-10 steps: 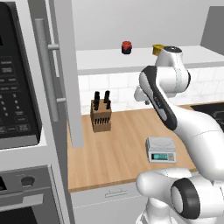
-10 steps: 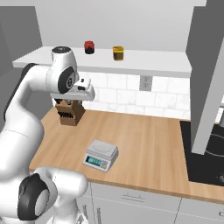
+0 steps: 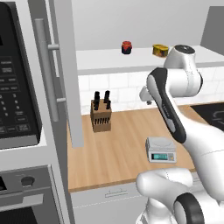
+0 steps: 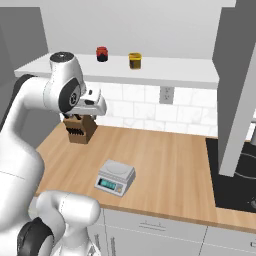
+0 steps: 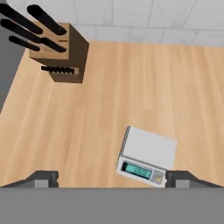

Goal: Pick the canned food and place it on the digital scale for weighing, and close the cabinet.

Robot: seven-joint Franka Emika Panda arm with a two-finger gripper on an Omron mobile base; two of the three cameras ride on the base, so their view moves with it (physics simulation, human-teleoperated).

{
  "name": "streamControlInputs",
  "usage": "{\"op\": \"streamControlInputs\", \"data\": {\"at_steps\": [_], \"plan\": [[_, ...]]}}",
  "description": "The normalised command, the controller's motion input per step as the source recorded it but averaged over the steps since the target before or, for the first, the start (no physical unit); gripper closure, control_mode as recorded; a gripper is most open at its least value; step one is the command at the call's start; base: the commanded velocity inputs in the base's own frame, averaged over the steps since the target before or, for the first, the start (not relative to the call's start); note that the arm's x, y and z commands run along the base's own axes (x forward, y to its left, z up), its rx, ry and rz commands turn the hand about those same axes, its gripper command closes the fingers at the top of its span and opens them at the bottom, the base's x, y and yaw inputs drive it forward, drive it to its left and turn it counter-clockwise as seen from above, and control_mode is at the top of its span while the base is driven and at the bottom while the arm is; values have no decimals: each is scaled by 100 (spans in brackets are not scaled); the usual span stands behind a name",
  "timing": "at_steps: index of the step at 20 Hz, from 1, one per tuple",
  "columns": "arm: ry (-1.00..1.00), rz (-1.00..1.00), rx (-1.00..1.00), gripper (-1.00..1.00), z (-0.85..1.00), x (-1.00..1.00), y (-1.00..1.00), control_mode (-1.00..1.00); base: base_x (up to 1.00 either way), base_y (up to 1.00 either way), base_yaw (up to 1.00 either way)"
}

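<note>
Tool [image 5: 112, 178] open, empty, above digital scale [image 5: 147, 155] (display digits too blurred to read).

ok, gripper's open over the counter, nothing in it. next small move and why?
Probably raise the hand toward the cabinet shelf. The canned food sits there beside the red jar, while the open gripper hangs empty and looks down at the digital scale, whose platform is bare. The tin has to be fetched first.

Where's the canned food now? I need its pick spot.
The canned food sits on the white shelf in the right base view, just right of the red jar.
</note>
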Motion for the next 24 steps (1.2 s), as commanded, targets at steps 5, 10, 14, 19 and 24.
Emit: {"op": "streamControlInputs", "data": {"at_steps": [5, 10, 14, 19, 24], "plan": [[-19, 0, 0, -100, 64, -22, -26, -100, 0, 0, 0], [-23, 0, 0, -100, 52, 0, -21, -100, 0, 0, 0], [-15, 0, 0, -100, 48, 0, -11, -100, 0, 0, 0], [-18, -5, 0, -100, 50, -2, -9, -100, 0, 0, 0], [-27, -5, 0, -100, 48, -3, -12, -100, 0, 0, 0]]}}
